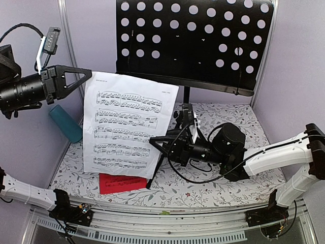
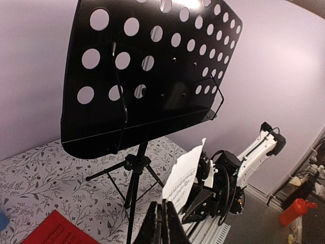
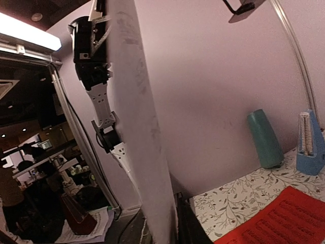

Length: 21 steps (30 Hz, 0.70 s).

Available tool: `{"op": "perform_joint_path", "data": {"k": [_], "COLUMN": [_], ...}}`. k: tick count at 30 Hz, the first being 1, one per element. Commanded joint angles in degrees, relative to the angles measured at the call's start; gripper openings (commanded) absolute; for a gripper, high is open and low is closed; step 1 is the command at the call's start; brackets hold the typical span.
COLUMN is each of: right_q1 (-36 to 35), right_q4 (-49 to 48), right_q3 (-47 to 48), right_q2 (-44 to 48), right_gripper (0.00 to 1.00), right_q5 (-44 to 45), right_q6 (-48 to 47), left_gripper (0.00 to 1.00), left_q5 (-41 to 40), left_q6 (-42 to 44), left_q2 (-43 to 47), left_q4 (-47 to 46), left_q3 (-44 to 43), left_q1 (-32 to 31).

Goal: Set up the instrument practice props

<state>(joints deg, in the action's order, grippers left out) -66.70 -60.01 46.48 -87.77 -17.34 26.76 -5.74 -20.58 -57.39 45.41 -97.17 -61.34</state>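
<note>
The white sheet of music (image 1: 127,127) hangs in the air in front of the black music stand (image 1: 193,40), below its perforated desk. My left gripper (image 1: 90,76) is shut on the sheet's upper left corner. My right gripper (image 1: 152,141) is closing on its lower right edge. The right wrist view has the sheet (image 3: 137,127) edge-on, pressed against one dark finger (image 3: 189,226); the other finger is hidden behind it. The red sheet of music (image 1: 122,182) lies flat on the table under the white one. The blue metronome (image 3: 310,145) stands by the wall.
A teal cylinder cup (image 1: 65,123) leans at the left wall, next to the metronome. The stand's tripod legs (image 2: 109,170) spread over the flowered table cover (image 1: 228,183). Walls close in the table on the left, the back and the right.
</note>
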Motion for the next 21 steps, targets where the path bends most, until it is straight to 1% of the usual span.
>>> {"op": "perform_joint_path", "data": {"k": [1, 2, 3, 5, 6, 7, 8, 10, 11, 14, 16, 19, 21], "right_q1": [0.2, 0.2, 0.0, -0.2, -0.6, -1.0, -1.3, -1.4, -1.5, -1.4, -1.4, -1.5, -1.4], "right_q4": [5.6, 7.7, 10.8, 17.8, 21.6, 25.0, 28.3, 34.6, 38.1, 49.4, 57.2, 69.4, 75.5], "right_q3": [3.3, 3.7, 4.7, 6.9, 8.0, 9.1, 10.1, 12.1, 13.4, 17.8, 22.0, 31.6, 37.0], "right_q2": [4.5, 5.7, 6.6, 8.5, 9.4, 10.6, 11.8, 14.2, 15.4, 18.4, 19.3, 19.4, 19.5], "right_gripper": [0.08, 0.03, 0.0, 0.0, 0.0, 0.0, 0.0, 0.0, 0.0, 0.0, 0.0, 0.0, 0.0], "right_q5": [0.4, 1.4, 2.5, 4.5, 6.0, 7.3, 8.4, 10.7, 11.8, 13.9, 14.2, 15.8, 18.0], "right_q6": [2.3, 2.4, 2.5, 1.9, 1.4, 0.6, -0.6, -1.5, -1.8, -3.7, -5.6, -8.6, -10.1], "left_gripper": [0.0, 0.0, 0.0, 0.0, 0.02, 0.12, 0.18, 0.28, 0.32, 0.4, 0.42, 0.43, 0.43], "left_q5": [-3.3, -3.3, -3.4, -3.2, -2.7, -2.1, -1.7, -0.7, -0.4, 2.0, 4.0, 5.9, 6.3], "left_q6": [0.9, 1.3, 1.6, 1.9, 2.0, 2.1, 2.2, 2.8, 3.1, 4.0, 4.5, 4.8, 4.5], "left_q2": [-1.5, -1.7, -1.8, -1.7, -1.7, -1.7, -1.8, -2.2, -2.5, -3.3, -4.0, -5.4, -6.5], "left_q4": [-1.2, -1.7, -2.1, -3.4, -4.4, -5.3, -6.2, -8.1, -9.3, -13.0, -15.3, -18.2, -19.7], "left_q3": [0.4, 0.7, 1.0, 2.1, 2.8, 3.4, 4.1, 5.1, 5.7, 7.0, 7.2, 7.0, 6.9], "left_q1": [0.8, 1.3, 2.0, 4.4, 5.6, 6.7, 7.6, 9.1, 9.6, 10.9, 11.4, 11.8, 11.9]}}
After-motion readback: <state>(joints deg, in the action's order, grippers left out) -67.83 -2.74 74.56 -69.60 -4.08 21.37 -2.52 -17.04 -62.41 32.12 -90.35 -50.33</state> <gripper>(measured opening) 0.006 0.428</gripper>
